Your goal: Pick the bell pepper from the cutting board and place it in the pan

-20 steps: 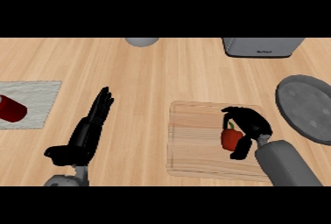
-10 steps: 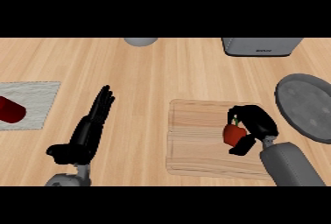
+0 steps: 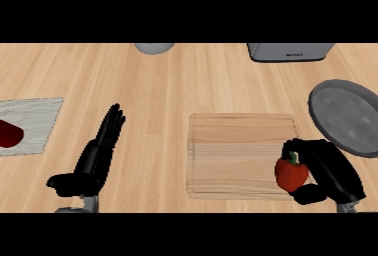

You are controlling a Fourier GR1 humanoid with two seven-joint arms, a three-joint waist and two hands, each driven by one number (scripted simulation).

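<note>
Pepper: red bell pepper (image 3: 291, 173), green stem up, sits at the right edge of the board, toward its near corner.
Right hand: right hand (image 3: 334, 171) is curled round the pepper, fingers over the top, thumb below, holding it.
Change: a second ago hand and pepper were further in on the board; both have since slid toward the near right corner and lower in the head view, so the pepper travels with the hand.
Meaning: by my reading the pick is done or nearly so; whether the pepper has cleared the board I cannot tell from above.
Board: wooden board (image 3: 236, 150) lies mid-counter, bare apart from the pepper.
Pan: grey pan (image 3: 347, 117) lies just beyond the board's right side, farther away than the hand.
Next: the carry should go right and away from the robot to bring the pepper over the pan.
Left hand: left hand (image 3: 94, 156) is held open above the counter, fingers straight, well left of the board, unchanged.
</note>
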